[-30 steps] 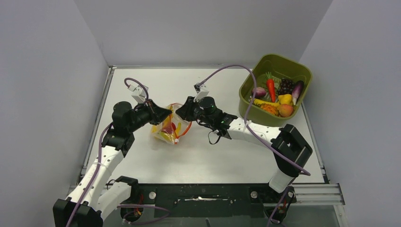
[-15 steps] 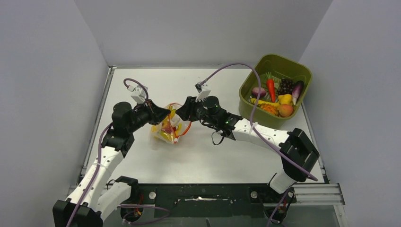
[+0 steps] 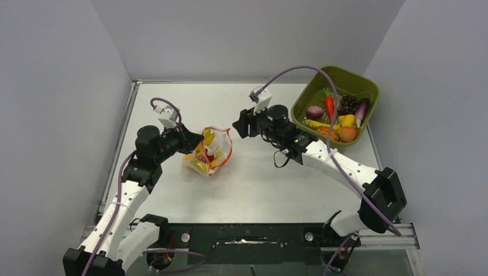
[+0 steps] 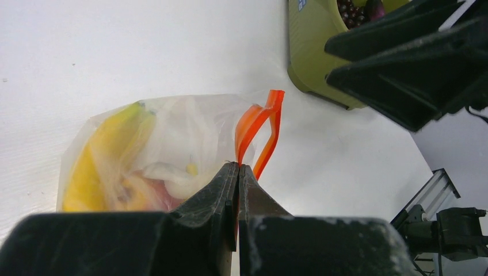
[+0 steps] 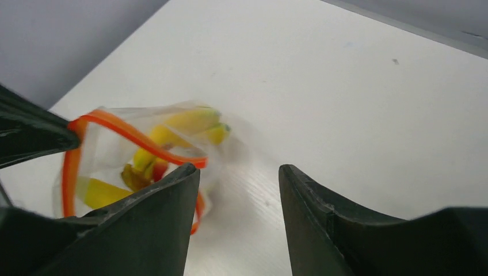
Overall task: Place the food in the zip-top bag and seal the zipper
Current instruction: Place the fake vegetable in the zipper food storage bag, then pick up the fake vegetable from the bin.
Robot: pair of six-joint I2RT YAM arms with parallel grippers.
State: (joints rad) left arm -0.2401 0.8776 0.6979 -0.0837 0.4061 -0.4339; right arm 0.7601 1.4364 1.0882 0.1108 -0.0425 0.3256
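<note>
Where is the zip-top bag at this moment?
In the top view the zip-top bag lies left of centre on the table, its mouth edge pinched by the left gripper; the open right gripper hangs to its right, apart.

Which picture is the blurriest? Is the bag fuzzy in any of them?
Right wrist view is the blurriest: the zip-top bag looks smeared and soft. Left wrist view: the bag is clearer, but the table behind glares bright white. Top external view: sharp and evenly lit, with only soft shadows under the arms.
</note>
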